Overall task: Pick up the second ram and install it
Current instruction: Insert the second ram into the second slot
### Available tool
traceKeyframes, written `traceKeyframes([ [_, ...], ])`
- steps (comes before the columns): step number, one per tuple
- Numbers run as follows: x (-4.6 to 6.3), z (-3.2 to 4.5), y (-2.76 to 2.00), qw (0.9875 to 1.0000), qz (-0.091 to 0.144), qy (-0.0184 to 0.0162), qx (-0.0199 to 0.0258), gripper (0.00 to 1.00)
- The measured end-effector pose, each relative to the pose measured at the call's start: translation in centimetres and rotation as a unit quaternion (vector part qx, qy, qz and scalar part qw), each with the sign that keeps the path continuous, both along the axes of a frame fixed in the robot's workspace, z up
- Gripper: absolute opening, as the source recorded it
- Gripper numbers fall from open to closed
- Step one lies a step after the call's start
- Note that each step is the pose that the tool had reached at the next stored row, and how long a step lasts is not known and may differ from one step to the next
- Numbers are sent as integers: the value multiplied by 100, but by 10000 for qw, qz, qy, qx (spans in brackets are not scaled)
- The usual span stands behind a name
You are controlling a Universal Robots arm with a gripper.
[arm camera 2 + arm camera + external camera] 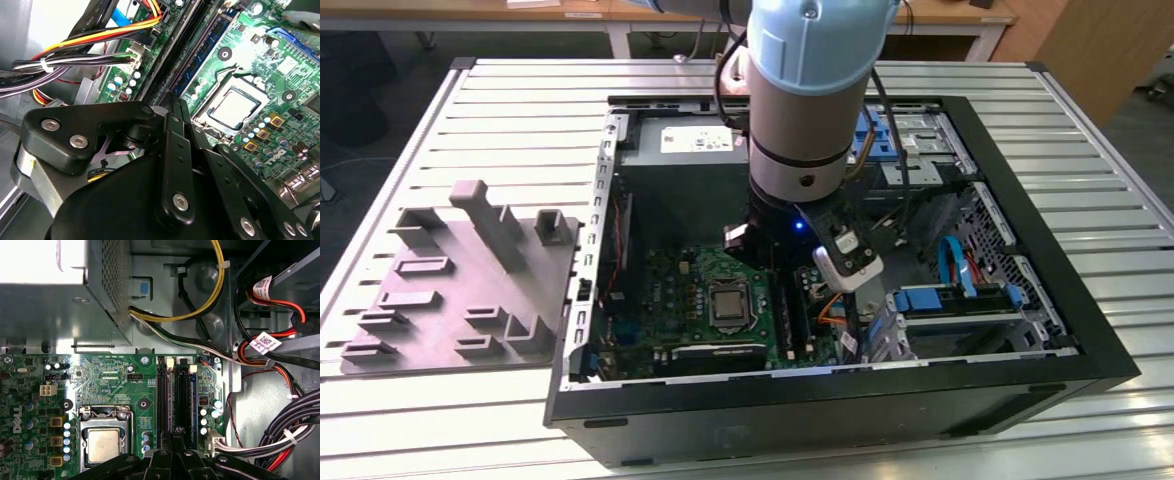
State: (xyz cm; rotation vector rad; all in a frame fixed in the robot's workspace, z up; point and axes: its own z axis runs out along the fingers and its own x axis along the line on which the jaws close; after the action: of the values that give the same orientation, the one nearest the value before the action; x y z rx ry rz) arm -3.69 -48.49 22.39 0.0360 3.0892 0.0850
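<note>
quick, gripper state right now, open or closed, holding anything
gripper: jaws closed together just above the black ram slots; whether they grip anything cannot be told.

— What carries everything here?

— A metal table [494, 110]. Its pale grey top is made of long ribbed slats that run from the exterior view's left to its right, with a plain frame along the edges.

— And what lies directly on it?

— Two things. A black computer case [854, 415] lies on its side with the open face up. It takes up the middle of the table and reaches toward the exterior view's right.

— The other?

— A grey moulded fixture block [454, 300] toward the exterior view's left. It has a flat base with upright posts and small stepped ledges rising from it. It sits close beside the case, but I cannot tell whether they touch.

— Any bare table?

— Yes, slats show all round both.
</note>
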Motion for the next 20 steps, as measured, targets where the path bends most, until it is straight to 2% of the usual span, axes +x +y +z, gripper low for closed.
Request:
traceKeyframes([
  [20,0,-62,0,10000,0,1,-1,12],
])
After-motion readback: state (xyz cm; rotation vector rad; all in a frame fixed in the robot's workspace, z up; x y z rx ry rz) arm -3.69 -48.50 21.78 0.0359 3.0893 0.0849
